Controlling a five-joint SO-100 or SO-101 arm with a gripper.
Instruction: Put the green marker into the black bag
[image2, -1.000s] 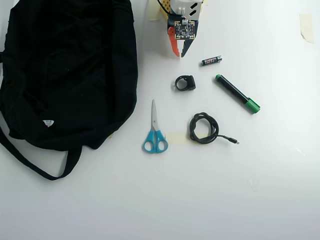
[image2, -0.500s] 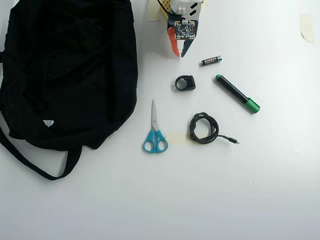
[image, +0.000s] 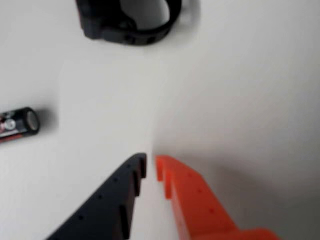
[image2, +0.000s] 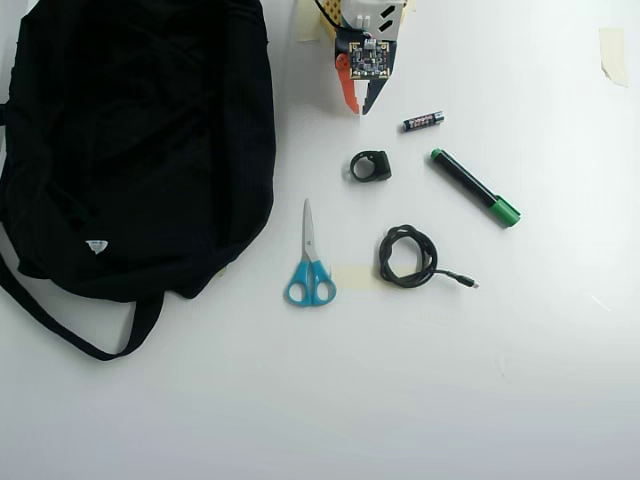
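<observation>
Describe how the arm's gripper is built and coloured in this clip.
The gripper has two mismatched fingers: one black, one bright orange, both tapering to blunt tips, with small round holes along their faces and stepped notches on their inner edges. In the overhead view, the gripper sits below a small dark circuit board on a white wrist body, with a black cable beside a yellow perforated part at the top edge.

No legible text in either view. Battery (image: 17, 125) left of the tool (image: 150, 167) in the wrist view — red-and-white label print, blurred, unreadable. Small white tag (image2: 96, 245) on black bag (image2: 130, 140) — too small to read.
</observation>
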